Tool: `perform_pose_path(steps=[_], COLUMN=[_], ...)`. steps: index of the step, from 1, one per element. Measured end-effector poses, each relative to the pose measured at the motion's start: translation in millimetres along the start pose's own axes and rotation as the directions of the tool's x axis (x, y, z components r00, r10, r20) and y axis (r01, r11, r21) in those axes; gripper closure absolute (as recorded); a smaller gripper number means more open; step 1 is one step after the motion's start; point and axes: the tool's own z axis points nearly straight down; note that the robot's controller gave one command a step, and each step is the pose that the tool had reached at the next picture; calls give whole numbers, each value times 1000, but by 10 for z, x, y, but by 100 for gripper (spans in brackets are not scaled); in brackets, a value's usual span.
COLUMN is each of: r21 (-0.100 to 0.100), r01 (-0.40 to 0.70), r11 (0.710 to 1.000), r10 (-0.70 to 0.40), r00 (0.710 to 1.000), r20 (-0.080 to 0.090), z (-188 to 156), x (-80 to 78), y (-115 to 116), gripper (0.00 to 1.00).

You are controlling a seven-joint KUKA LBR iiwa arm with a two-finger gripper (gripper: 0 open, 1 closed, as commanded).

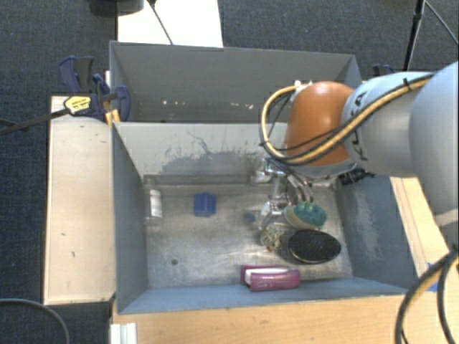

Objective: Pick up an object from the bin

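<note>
Brownish small lump (271,239) on floor of bin (129,213), right of centre, just under tips of jaws; contact unclear. Jaws down near floor level, spread unreadable, hold on anything not discernible. Teal round piece (310,213) just beside jaws on right. Black oval disc (313,247) against lump's right side. Pink-purple tube (272,278) near, along front wall. Blue block (204,205) and white cylinder (155,204) well apart on left. Open floor through middle; right wall close.
</note>
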Motion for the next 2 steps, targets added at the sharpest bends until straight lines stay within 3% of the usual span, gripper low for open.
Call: perform_pose_path(steps=[1, 2], r21=[-1, 1], r01=[-1, 8], r11=[1000, 1000], r10=[1, -8], r00=[1000, 1000], r20=[-1, 4], z=[3, -1214], x=[4, 23], y=[10, -359], gripper=[100, 100])
